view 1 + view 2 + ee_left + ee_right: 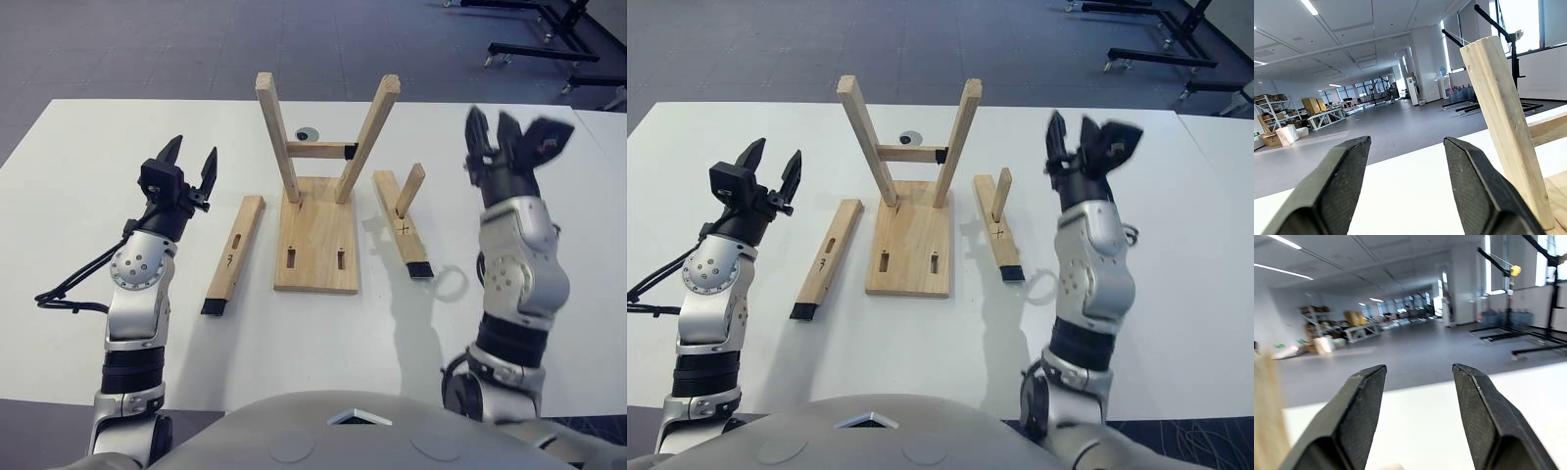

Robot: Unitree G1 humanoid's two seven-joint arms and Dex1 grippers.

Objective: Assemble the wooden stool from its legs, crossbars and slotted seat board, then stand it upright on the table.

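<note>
The seat board [315, 250] lies flat in the middle of the table [98, 176], its long axis running from 6 to 12 o'clock. I take it that it lies underside up, so the stool can be built upside down with the slots open to the top.

At its 12 o'clock end two legs already stand in their slots. The left leg [277, 137] leans toward 11 o'clock and the right leg [367, 137] toward 1 o'clock. A crossbar [318, 150] joins them, lying from 9 to 3 o'clock. The two slots at the 6 o'clock end are free.

At 9 o'clock from the board a loose leg [234, 253] lies flat, slot upward, its axis from 7 to 1 o'clock and its black cap at the near end. At 3 o'clock another leg [402, 223] lies flat, axis from 11 to 5 o'clock and cap near. A short crossbar [409, 190] stands tilted in its slot, probably pre-fitted.

The left tool [194, 152] hangs above the table at 9 o'clock and the right tool [490, 132] at 3 o'clock. Both have their fingers spread wide and carry nothing. Each is near its own loose leg, which seems a sensible ready position.
</note>
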